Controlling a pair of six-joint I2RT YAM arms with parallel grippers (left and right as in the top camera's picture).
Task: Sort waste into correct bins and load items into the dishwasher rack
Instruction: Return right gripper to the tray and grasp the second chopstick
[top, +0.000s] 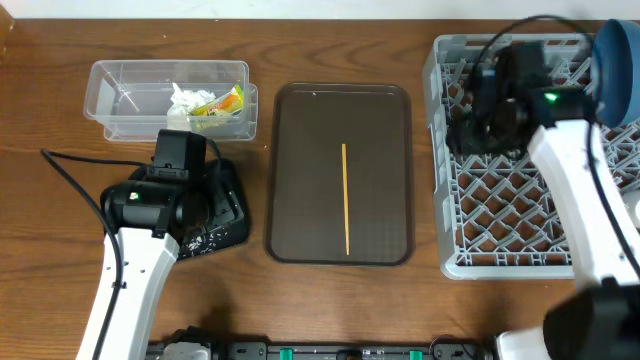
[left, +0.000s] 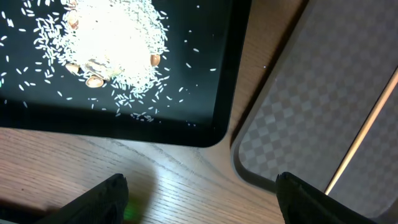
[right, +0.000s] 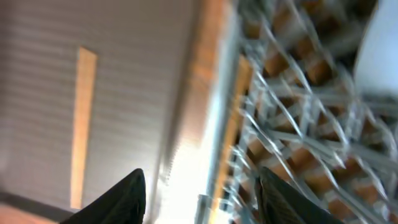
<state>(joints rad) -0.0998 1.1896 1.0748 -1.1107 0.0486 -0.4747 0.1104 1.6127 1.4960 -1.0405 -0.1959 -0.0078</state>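
surface: brown wooden worktop (top: 330, 30), both arms reaching in from its near edge.
left end effector (left: 202, 186): fingers spread wide, nothing between them; it hovers over bare wood.
flat black rectangular tray (left: 205, 93): its rounded near corner sits just ahead of the left end effector.
loose white rice-like scraps (left: 115, 37): heaped on the black tray, ahead and to the left, with stray grains and a few brown bits.
clear plastic rectangular tub (top: 115, 95): farther ahead of the left end effector, beyond the black tray.
tub contents: a crumpled white tissue (top: 185, 100) and a small yellow-green snack wrapper (top: 225, 103).
large brown serving tray (top: 300, 170): its edge is just to the right of the left end effector.
thin wooden chopstick (top: 346, 200): lies lengthwise on the brown tray, well apart from both end effectors; a second one lies in the rack, along its left side.
right end effector (right: 202, 186): fingers apart and empty, though its wrist view is blurred.
large light-grey plastic dishwasher rack (top: 500, 220): directly beneath the right end effector.
round blue plate (top: 618, 60): in the rack's far corner, beyond and to the right of the right end effector.
stage, as judged: waste looks sorted; the chopstick probably remains.
risk: the thin chopstick lies flat, so fingers may scrape the tray, roll it, or flick it off.
risk: once released, it could slip through the rack's open grid.
risk: a low left-arm sweep could clip the black tray and scatter rice.
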